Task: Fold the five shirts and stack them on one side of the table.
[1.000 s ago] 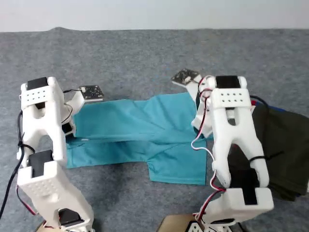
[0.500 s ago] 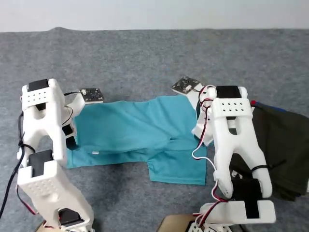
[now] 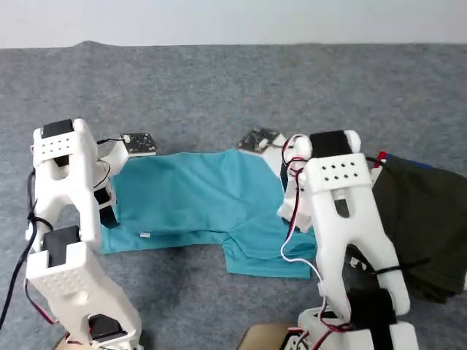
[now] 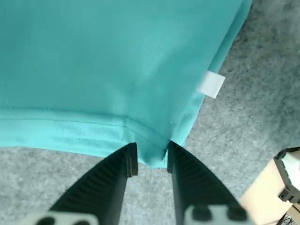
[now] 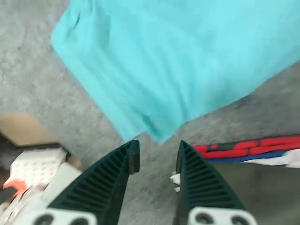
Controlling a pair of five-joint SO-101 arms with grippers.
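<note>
- Left gripper (image 4: 150,157) sits at the left-centre of the high view, tucked under the left arm (image 3: 66,189). Its jaws are part open at the hemmed edge of the teal shirt (image 4: 93,70), close to a corner.
- A white tag (image 4: 210,85) sticks out of the shirt's edge just beside that gripper. In the high view it shows at the shirt's lower left.
- The teal shirt lies in the middle of the high view on the grey table (image 3: 219,80), between the two arms. Its long axis runs left to right across the frame. It is doubled over, and one flap points toward the lower edge of the frame, right of centre.
- The right gripper (image 5: 157,152) is right of centre in the high view, beneath the right arm (image 3: 343,211). Its tips are open at a corner of the teal shirt, and the grey table shows through the gap lower down between the jaws.
- A strip of red and blue cloth (image 5: 248,150) lies on the table near that gripper.
- A dark pile of shirts (image 3: 423,219) rests at the right edge of the high view, partly behind the right arm.
</note>
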